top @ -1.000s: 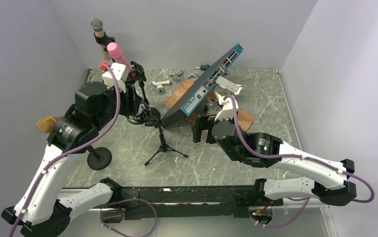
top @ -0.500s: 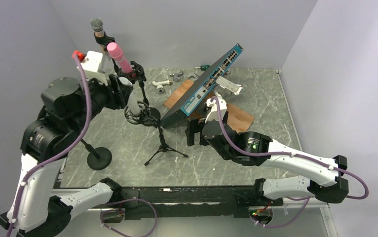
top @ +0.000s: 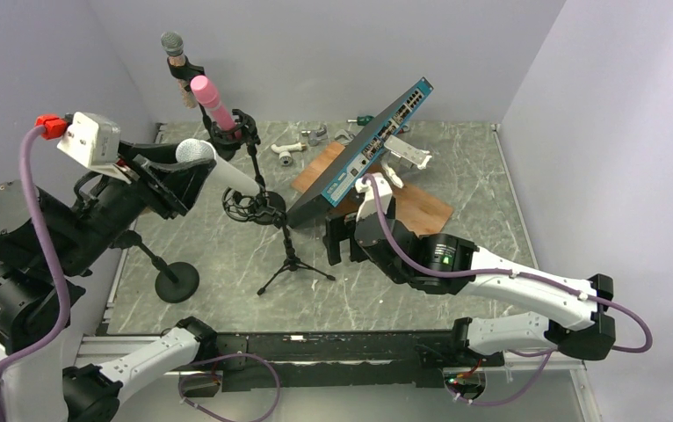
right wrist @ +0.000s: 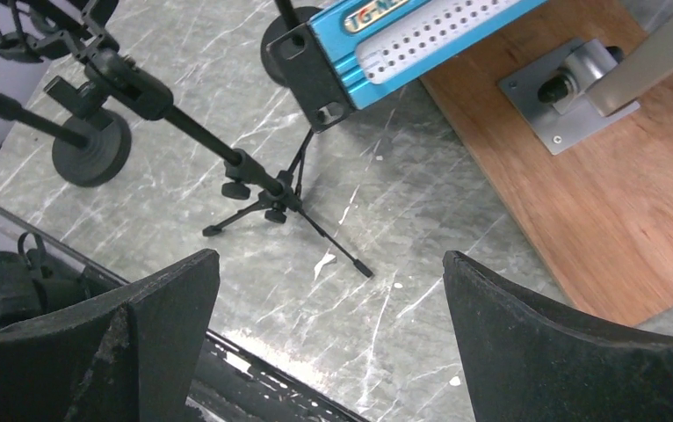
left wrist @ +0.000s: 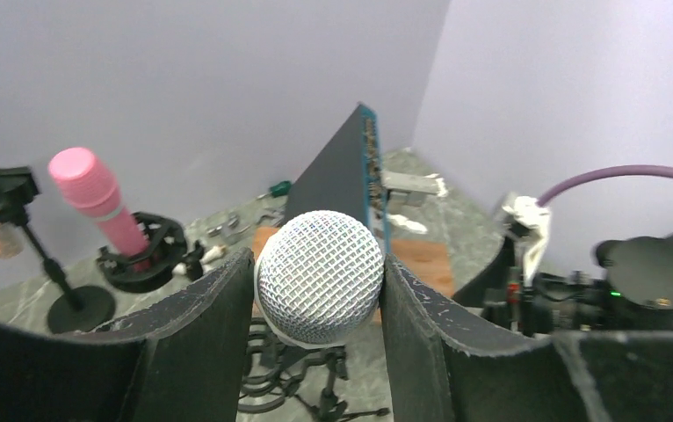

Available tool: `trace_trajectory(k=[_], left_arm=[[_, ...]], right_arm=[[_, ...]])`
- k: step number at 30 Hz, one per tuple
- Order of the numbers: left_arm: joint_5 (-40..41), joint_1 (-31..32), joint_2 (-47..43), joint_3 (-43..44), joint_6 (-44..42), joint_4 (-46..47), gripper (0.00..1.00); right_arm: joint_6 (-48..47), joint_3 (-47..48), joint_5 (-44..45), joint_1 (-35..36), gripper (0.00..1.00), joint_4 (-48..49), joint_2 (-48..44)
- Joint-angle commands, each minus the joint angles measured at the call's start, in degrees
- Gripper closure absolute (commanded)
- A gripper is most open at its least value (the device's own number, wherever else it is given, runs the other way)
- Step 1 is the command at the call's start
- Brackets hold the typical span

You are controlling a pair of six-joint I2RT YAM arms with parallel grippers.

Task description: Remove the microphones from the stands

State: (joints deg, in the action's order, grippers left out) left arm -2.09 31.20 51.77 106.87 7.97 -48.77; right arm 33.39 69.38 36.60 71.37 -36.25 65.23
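A microphone with a silver mesh head sits between the fingers of my left gripper, which is shut on the head. Its pale body slants down to the right towards the black shock mount on top of the small tripod stand. Whether the body's tip still touches the mount I cannot tell. My right gripper hangs open over the bare marble floor, right of the tripod, with nothing in it.
A pink microphone and a grey one stand on holders at the back left. A round-based stand is at front left. A tilted blue network switch leans over a wooden board.
My left arm has risen and swung back to the left, drawing the silver microphone up and left out of the shock mount. The right gripper has drifted slightly left.
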Motion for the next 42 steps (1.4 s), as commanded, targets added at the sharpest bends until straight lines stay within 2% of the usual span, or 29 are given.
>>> trace_trajectory(k=[1,7,14,18,23,29,30,32,35,37,38,39,41,42], left_arm=[[-10.05,0.17,1.16,0.88,3.71,3.68,1.0],[-19.42,0.17,3.69,1.02,6.63,2.76,1.0],[-29.22,0.17,5.43,-2.98,10.8,5.25,1.0],[-34.11,0.12,6.35,-5.73,13.65,8.01,1.0],[-39.72,0.08,7.16,-10.33,17.95,13.09,1.0],[-41.39,0.16,7.12,-13.41,19.43,16.1,1.0],[-41.56,0.13,7.12,-13.77,19.67,16.5,1.0],[-41.78,0.11,7.12,-14.31,19.88,16.96,1.0],[-41.68,0.09,6.89,-15.15,19.85,17.46,1.0],[-41.27,0.11,6.69,-15.33,19.55,17.44,1.0],[-40.42,0.07,6.68,-15.0,19.06,16.71,1.0],[-38.72,0.07,6.75,-14.22,18.11,15.22,0.89],[-32.8,0.09,6.54,-12.68,15.43,11.44,0.36],[-29.31,0.1,5.97,-12.3,14.35,9.87,0.14]], right_arm=[[-3.71,2.91,-6.0,-0.04,0.0,2.91,0.69],[-7.19,1.99,-21.79,-0.05,0.0,12.12,-2.65],[-8.55,-0.53,-23.49,-0.01,0.0,16.88,-5.95],[-9.97,-4.37,-28.49,0.02,0.01,23.53,-8.14],[-12.0,-6.89,-34.16,0.04,0.08,29.41,-9.06],[-11.81,-7.61,-33.77,0.12,0.26,29.36,-8.58],[-11.69,-7.84,-33.33,0.09,0.31,29.24,-8.56],[-11.59,-8.12,-32.45,0.04,0.45,29.01,-8.58],[-11.59,-8.61,-30.78,0.03,0.73,28.66,-8.78],[-11.65,-8.78,-29.19,0.01,0.96,27.88,-9.1],[-11.33,-8.79,-27.86,0.03,1.0,27.26,-9.27],[-10.99,-8.77,-26.42,0.01,1.0,26.49,-9.49],[-10.45,-9.15,-23.47,0.0,1.0,25.27,-10.42],[-10.11,-9.8,-22.04,0.01,1.0,24.9,-11.23]])
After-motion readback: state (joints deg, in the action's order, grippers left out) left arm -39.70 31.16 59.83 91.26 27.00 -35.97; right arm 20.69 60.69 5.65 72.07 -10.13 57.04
